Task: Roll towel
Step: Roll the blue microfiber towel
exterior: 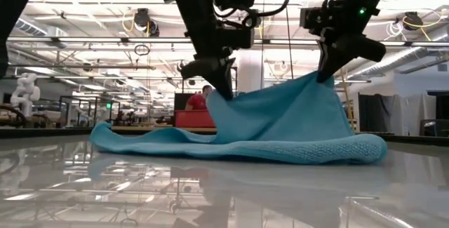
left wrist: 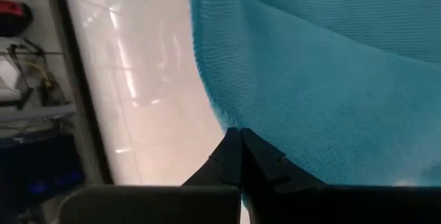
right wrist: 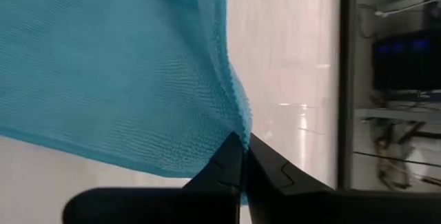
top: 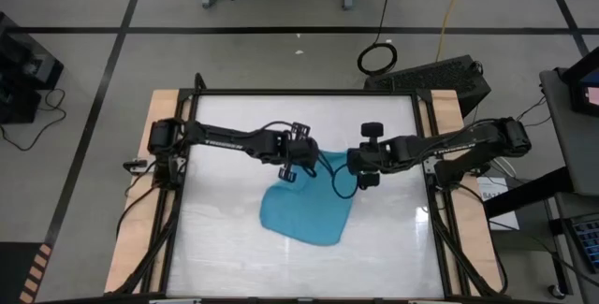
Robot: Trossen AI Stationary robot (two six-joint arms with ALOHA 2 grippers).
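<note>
Turquoise towel (top: 307,212) spread mid-table on white glossy table (top: 225,238), far edge pulled up off the surface, near part lying flat with a thick folded hem toward the low camera. Left gripper (top: 301,161) at the far-left corner of the cloth, jaws clamped fully together on the towel edge; in left wrist view fingertips (left wrist: 234,156) meeting with no gap, cloth (left wrist: 324,72) pinched right at the tips and hanging away from them. Right gripper (top: 357,166) at the far-right corner, jaws likewise pressed tight on the towel; in right wrist view fingertips (right wrist: 238,156) closed on a bunched corner of the fabric (right wrist: 117,72), cloth draping off to one side. Low view: both grippers down from above, left gripper (exterior: 223,88) and right gripper (exterior: 324,74) each holding a raised peak of the towel (exterior: 280,126), right peak higher than left, fabric sagging between them and sloping to the tabletop (exterior: 224,193); rest of the cloth resting on the surface, stretched out toward the left arm's side. Both arms reaching in from opposite table sides, grippers near each other above the towel's far edge, not touching. Person in red visible far off in the room behind (exterior: 201,100)
</note>
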